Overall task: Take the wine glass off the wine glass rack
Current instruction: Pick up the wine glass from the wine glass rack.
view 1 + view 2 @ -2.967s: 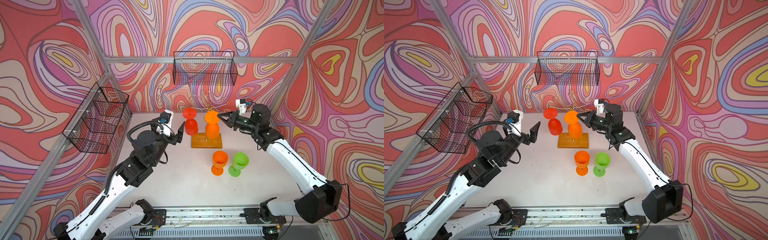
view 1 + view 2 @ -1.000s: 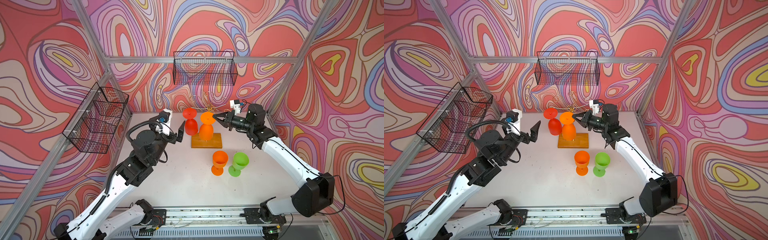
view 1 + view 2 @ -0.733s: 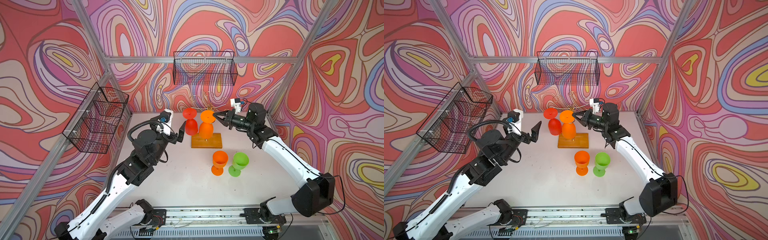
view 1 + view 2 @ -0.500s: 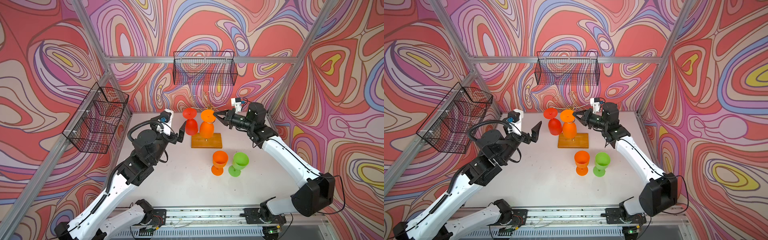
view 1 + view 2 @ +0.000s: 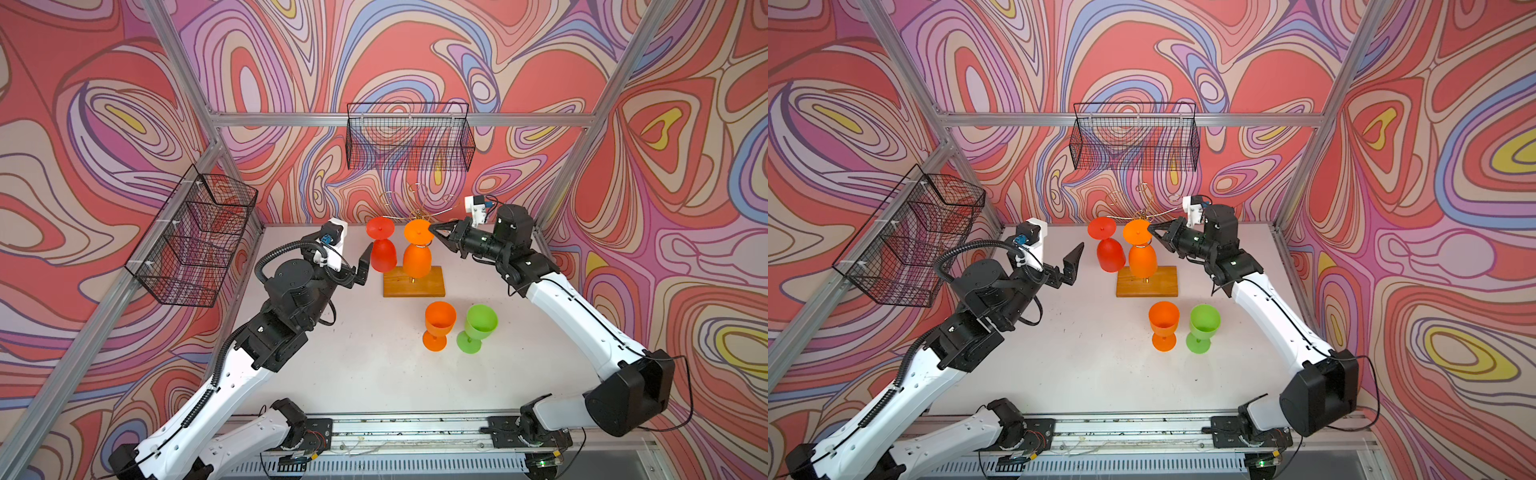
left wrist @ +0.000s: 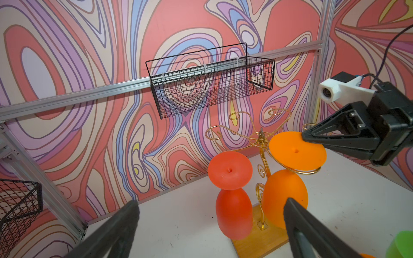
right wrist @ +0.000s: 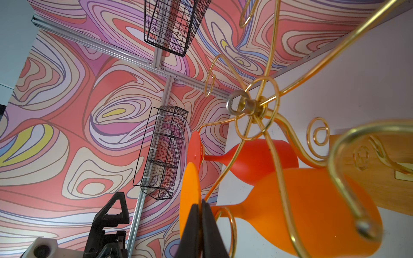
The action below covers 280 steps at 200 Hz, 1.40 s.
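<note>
The wine glass rack (image 5: 433, 286), a gold wire tree on a wooden base, stands at the back of the table. An orange wine glass (image 5: 417, 259) and a red one (image 5: 383, 255) hang upside down from it. My right gripper (image 5: 432, 227) is shut on the rim of the orange glass's foot (image 6: 295, 152), whose stem sits in a wire loop. The right wrist view shows the right gripper (image 7: 200, 205) pinching that disc edge-on. My left gripper (image 5: 364, 266) is open just left of the red glass (image 6: 232, 212), holding nothing.
An upright orange goblet (image 5: 439, 322) and a green goblet (image 5: 480, 324) stand on the table in front of the rack. A black mesh basket (image 5: 409, 137) hangs on the back wall, another (image 5: 195, 241) on the left wall.
Over three seconds my right gripper and the orange glass's foot shifted left toward the rack's stem. In the last second they barely move. The left arm stays where it was.
</note>
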Each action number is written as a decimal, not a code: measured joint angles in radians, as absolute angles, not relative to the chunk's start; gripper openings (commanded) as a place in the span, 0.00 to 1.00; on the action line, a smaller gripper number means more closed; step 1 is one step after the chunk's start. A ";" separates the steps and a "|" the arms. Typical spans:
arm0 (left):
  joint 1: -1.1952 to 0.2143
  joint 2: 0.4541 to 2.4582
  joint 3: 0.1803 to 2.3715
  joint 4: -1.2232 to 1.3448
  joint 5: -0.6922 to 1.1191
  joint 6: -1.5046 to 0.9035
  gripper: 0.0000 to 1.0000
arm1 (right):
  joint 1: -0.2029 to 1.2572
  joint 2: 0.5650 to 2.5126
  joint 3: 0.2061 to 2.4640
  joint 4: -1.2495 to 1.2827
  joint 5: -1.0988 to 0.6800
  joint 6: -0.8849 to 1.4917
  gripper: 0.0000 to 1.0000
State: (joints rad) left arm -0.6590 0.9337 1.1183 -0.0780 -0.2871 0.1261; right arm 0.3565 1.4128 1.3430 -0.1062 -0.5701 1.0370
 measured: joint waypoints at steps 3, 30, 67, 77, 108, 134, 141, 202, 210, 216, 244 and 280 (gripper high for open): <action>-0.659 0.934 1.118 -0.078 -0.287 0.126 1.00 | 0.357 1.411 1.343 -0.109 -0.567 1.036 0.00; -0.659 0.934 1.118 -0.078 -0.284 0.126 1.00 | 0.357 1.396 1.343 -0.127 -0.549 1.030 0.00; -0.659 0.934 1.118 -0.078 -0.284 0.126 1.00 | 0.357 1.394 1.345 -0.127 -0.538 1.032 0.00; -0.659 0.934 1.118 -0.078 -0.284 0.126 1.00 | 0.357 1.394 1.345 -0.125 -0.536 1.037 0.00; -0.655 0.934 1.118 -0.078 -0.281 0.126 1.00 | 0.358 1.394 1.343 -0.107 -0.521 1.064 0.00; -0.654 0.937 1.118 -0.078 -0.281 0.126 1.00 | 0.358 1.385 1.324 -0.081 -0.504 1.097 0.00; -0.654 0.938 1.118 -0.078 -0.281 0.126 1.00 | 0.359 1.379 1.316 -0.075 -0.500 1.105 0.00; -0.653 0.941 1.118 -0.078 -0.273 0.125 1.00 | 0.360 1.324 1.250 -0.029 -0.452 1.164 0.00; -0.653 0.941 1.118 -0.078 -0.271 0.125 1.00 | 0.360 1.321 1.248 -0.028 -0.445 1.169 0.00; -0.653 0.941 1.118 -0.078 -0.270 0.123 1.00 | 0.360 1.320 1.246 -0.022 -0.442 1.171 0.00; -0.653 0.941 1.118 -0.078 -0.269 0.123 1.00 | 0.362 1.319 1.245 -0.009 -0.435 1.179 0.00; -0.653 0.940 1.116 -0.078 -0.268 0.122 1.00 | 0.376 1.335 1.243 0.028 -0.426 1.187 0.00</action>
